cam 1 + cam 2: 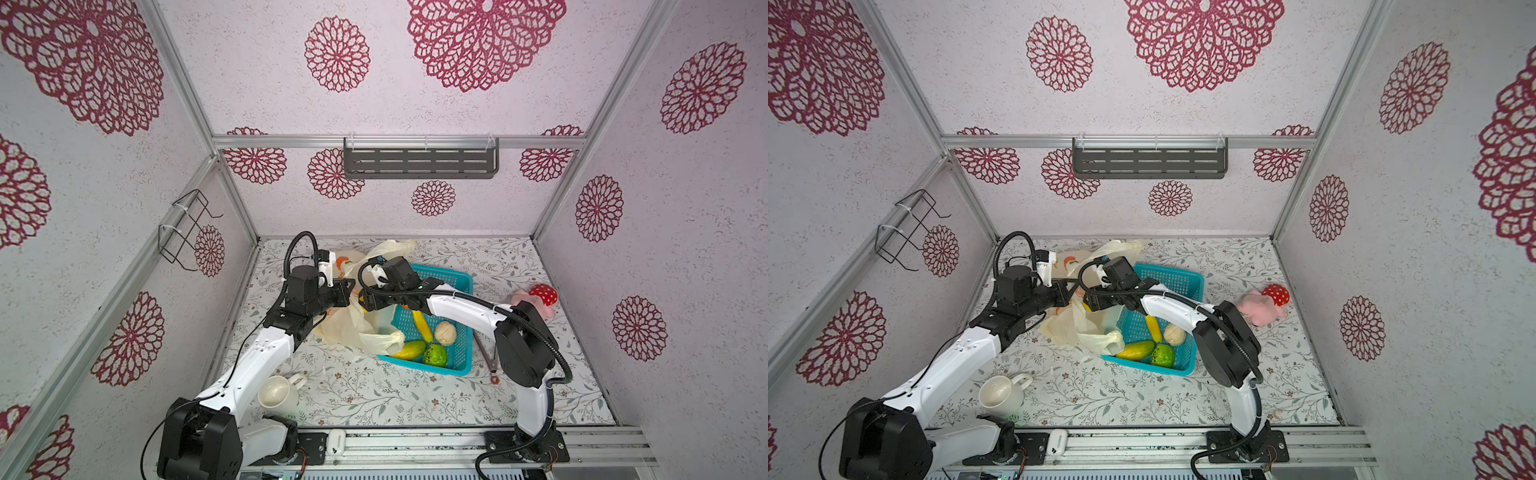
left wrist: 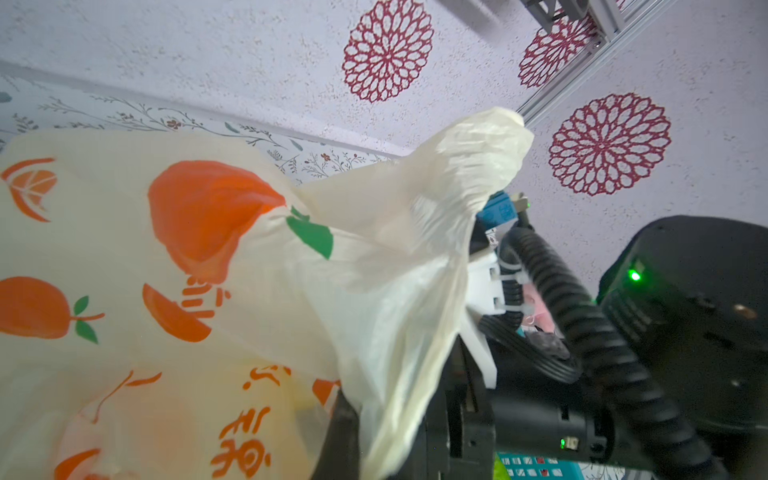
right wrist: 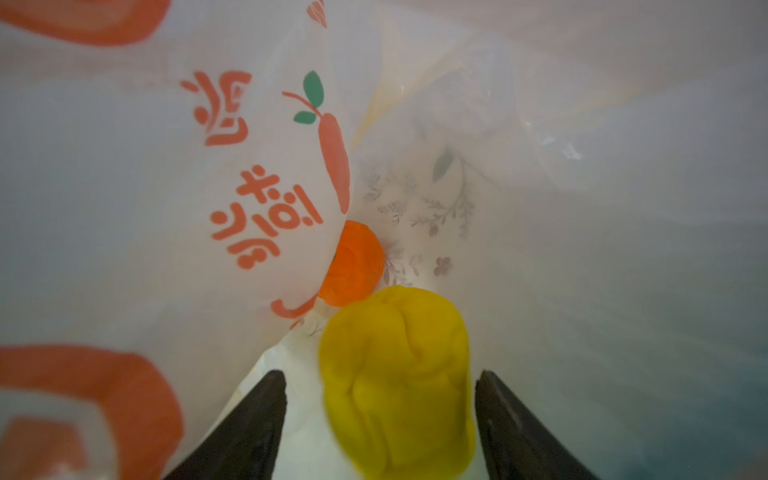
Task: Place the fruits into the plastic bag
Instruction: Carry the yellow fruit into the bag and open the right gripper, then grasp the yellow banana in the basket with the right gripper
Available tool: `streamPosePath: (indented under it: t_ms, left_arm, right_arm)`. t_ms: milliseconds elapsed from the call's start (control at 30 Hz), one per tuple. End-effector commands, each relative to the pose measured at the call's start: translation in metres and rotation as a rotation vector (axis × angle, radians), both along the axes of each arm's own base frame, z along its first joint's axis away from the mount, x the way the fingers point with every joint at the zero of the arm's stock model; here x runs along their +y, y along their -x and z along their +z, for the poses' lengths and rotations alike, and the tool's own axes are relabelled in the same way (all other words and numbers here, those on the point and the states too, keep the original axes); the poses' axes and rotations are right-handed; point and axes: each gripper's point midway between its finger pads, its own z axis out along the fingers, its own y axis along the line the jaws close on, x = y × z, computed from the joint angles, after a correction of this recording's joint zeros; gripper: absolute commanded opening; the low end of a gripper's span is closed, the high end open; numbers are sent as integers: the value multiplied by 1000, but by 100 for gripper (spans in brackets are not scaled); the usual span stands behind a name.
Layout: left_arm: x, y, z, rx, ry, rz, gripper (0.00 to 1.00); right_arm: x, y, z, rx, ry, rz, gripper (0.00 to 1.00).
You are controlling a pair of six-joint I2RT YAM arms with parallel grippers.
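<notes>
The plastic bag (image 1: 357, 328) lies crumpled on the table (image 1: 374, 399) just left of the teal basket (image 1: 463, 332), one fold draped over the basket's near-left rim; both top views show this. The left pincer (image 1: 351, 291) reaches in from the left with its jaws pressed together on the bag's upper edge. In the left wrist view the cream film (image 2: 249, 291), printed with oranges, hangs across a dark finger (image 2: 340, 436), and a loop handle rises behind it.

The right pincer (image 1: 363, 305) reaches across the basket's far-left corner and points down into the bag's mouth. In the right wrist view its fingers (image 3: 257, 415) stand spread, and a yellow lobed fruit (image 3: 395, 374) sits between them with a gap on either side — loose, not pinched. Just beyond it an orange (image 3: 353, 266) rests inside the bag, half tucked under a printed fold.

Five fruits are in the basket:
- the banana (image 1: 422, 326), towards the middle
- the cream round fruit (image 1: 445, 332), to the banana's right
- the mango (image 1: 409, 350), at the near side
- the bumpy green ball (image 1: 435, 354), touching the mango
- an orange one, mostly hidden under the right arm

A mushroom plush (image 1: 543, 294) lies far right by the wall — well apart from the basket. A white mug (image 1: 278, 392) stands upright at near left.
</notes>
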Motion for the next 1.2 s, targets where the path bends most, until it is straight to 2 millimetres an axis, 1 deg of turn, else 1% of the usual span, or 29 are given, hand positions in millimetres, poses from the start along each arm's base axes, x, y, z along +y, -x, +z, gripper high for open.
streamPosePath:
  t_ms: [0,167,333,467,567,667,733,767,833,900,933,967,1000,1067,1167]
  left_arm:
    - [0,1,8,-34,3,5,0]
    - [3,0,6,-23,-18,15,0]
    - [7,0,1,-7,7,59,0]
    - [9,1,-6,8,8,75,0]
    - [11,0,-9,13,2,88,0]
    - [13,-3,-9,8,3,101,0]
    - [13,-6,-9,7,0,109,0]
    - [13,-7,-10,7,0,111,0]
    - [14,-8,-11,12,0,118,0]
    - [13,-10,-11,10,2,120,0]
    - [13,-10,-12,11,4,121,0]
    - [13,-11,-12,10,5,122,0]
    - [13,-11,-13,10,5,122,0]
    - [13,-12,-13,10,6,125,0]
    - [13,-13,-12,8,12,127,0]
  right_arm:
    - [0,1,12,-15,-22,-8,80]
    - [-3,0,27,-50,-51,-22,85]
    - [-10,1,53,-112,-107,-48,86]
    - [-24,0,75,-176,-147,-103,86]
    - [-44,-2,90,-240,-162,-183,87]
    - [-73,-5,99,-293,-168,-295,88]
    - [-99,-6,101,-329,-149,-394,89]
    - [-112,-7,101,-344,-134,-449,89]
    - [-152,-8,95,-364,-85,-629,90]
    - [-191,-6,87,-373,-48,-796,95]
    - [-205,-4,82,-370,-41,-845,96]
    - [-213,-3,76,-360,-35,-865,96]
    - [-215,-3,69,-340,-26,-851,96]
    - [-212,-3,52,-293,22,-797,96]
    - [-188,0,18,-178,113,-636,94]
